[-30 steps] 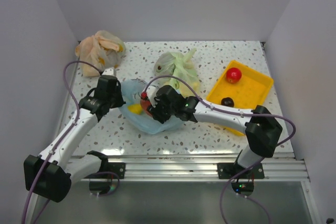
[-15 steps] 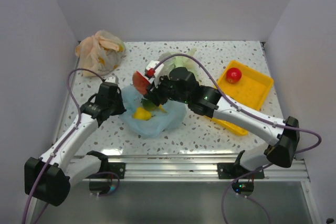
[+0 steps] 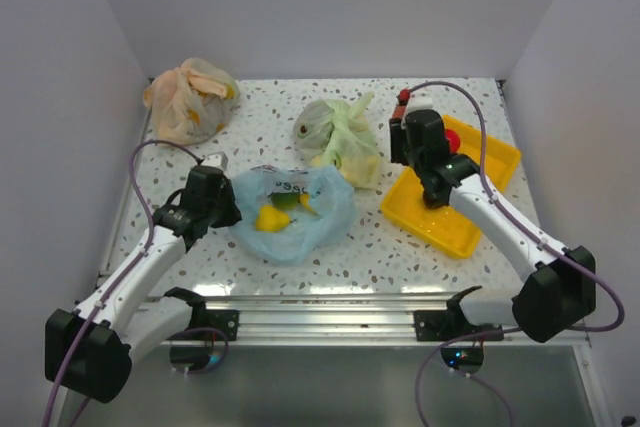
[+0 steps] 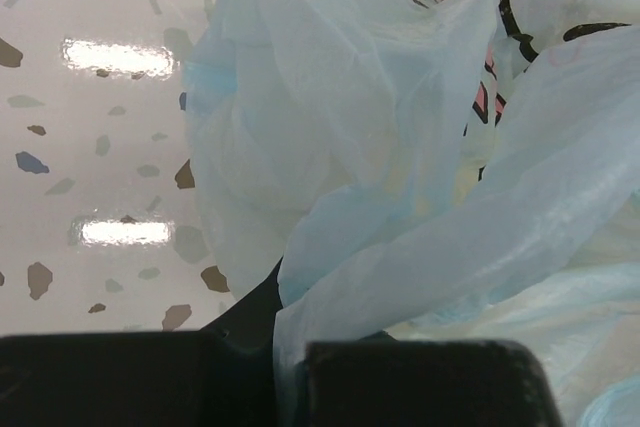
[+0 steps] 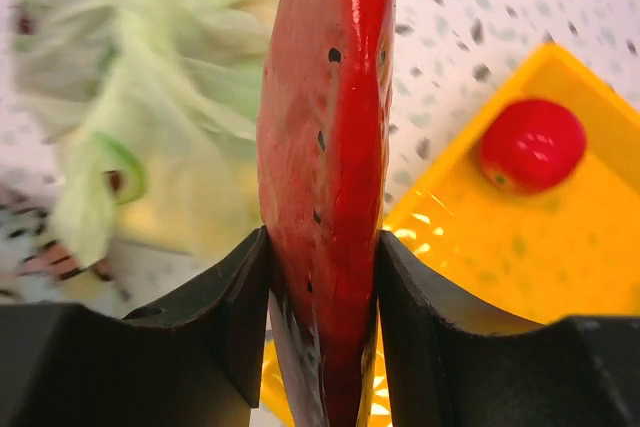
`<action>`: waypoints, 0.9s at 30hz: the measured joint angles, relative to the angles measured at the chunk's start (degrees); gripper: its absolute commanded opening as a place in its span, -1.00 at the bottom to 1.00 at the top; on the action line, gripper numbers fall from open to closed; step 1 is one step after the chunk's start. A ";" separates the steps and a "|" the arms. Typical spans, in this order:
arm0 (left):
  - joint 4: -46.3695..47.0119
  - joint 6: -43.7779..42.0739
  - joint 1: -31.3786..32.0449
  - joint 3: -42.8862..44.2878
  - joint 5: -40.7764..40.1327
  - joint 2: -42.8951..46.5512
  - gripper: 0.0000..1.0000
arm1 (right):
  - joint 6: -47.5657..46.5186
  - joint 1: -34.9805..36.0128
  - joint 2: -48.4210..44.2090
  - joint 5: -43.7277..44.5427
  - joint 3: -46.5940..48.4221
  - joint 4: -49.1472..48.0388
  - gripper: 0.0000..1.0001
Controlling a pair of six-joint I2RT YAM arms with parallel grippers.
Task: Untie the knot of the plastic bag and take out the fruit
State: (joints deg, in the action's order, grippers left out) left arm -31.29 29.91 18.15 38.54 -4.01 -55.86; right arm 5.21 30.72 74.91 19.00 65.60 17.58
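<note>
right tool was clenched on the watermelon slice, squeezing its flat faces near the lower end, with the yellow tray and red apple just beyond its right finger. the slice looked rigid, light and glossy, so a flat-face pinch suited it. left tool pinched the plastic bag by its thin, limp rim; more fruit lay inside, ahead of that tool.

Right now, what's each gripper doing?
Left gripper: closed on the bag.
Right gripper: closed on the watermelon slice.
</note>
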 measured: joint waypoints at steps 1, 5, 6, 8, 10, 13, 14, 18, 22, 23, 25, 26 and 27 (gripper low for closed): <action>0.17 -0.13 0.00 -0.15 0.39 0.13 -1.00 | 1.27 -2.75 -0.02 0.72 -1.84 0.09 -1.00; 0.76 -0.70 0.00 -0.76 1.25 1.16 -1.00 | 6.27 -12.28 0.15 1.07 -8.17 0.31 -0.92; 0.79 -0.81 0.00 -0.85 1.31 1.42 -1.00 | 7.54 -14.32 0.37 1.05 -9.09 0.44 -0.89; 0.79 -1.07 0.00 -0.94 1.55 2.05 -1.00 | 9.70 -18.34 1.14 1.01 -9.97 0.39 -0.77; 0.81 -1.20 0.00 -0.94 1.73 2.58 -1.00 | 12.41 -23.19 2.86 0.85 -10.36 0.17 -0.55; 0.81 -1.51 0.00 -0.94 1.90 3.23 -1.00 | 15.10 -29.03 6.32 0.39 -10.45 -0.15 -0.20; 0.83 -1.60 0.00 -0.94 1.90 3.30 -1.00 | 15.78 -30.86 7.65 -0.42 -10.45 -0.13 -0.05; 0.81 -1.70 0.00 -0.94 2.08 3.34 -1.00 | 17.42 -34.58 11.13 -1.73 -10.43 0.61 0.86; 0.81 -2.05 0.00 -0.94 2.12 3.28 -1.00 | 17.94 -34.38 11.39 -2.10 -10.10 1.38 0.97; 0.81 -2.08 0.00 -0.92 2.12 3.19 -1.00 | 17.97 -34.36 11.39 -2.16 -9.90 1.60 0.98; 0.72 -2.08 0.00 -0.72 2.12 3.02 -1.00 | 17.99 -34.36 11.30 -2.32 -9.55 2.05 0.98; 0.66 -2.12 0.00 -0.46 2.12 2.89 -1.00 | 17.99 -34.36 11.17 -2.71 -9.53 2.21 0.97; 0.48 -2.14 0.00 -0.04 2.12 2.73 -1.00 | 17.99 -34.36 10.97 -3.32 -9.53 2.38 0.98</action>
State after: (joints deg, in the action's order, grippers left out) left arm -30.81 27.77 18.15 38.50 -1.89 -53.12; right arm 23.20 -3.64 85.89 15.68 56.07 19.97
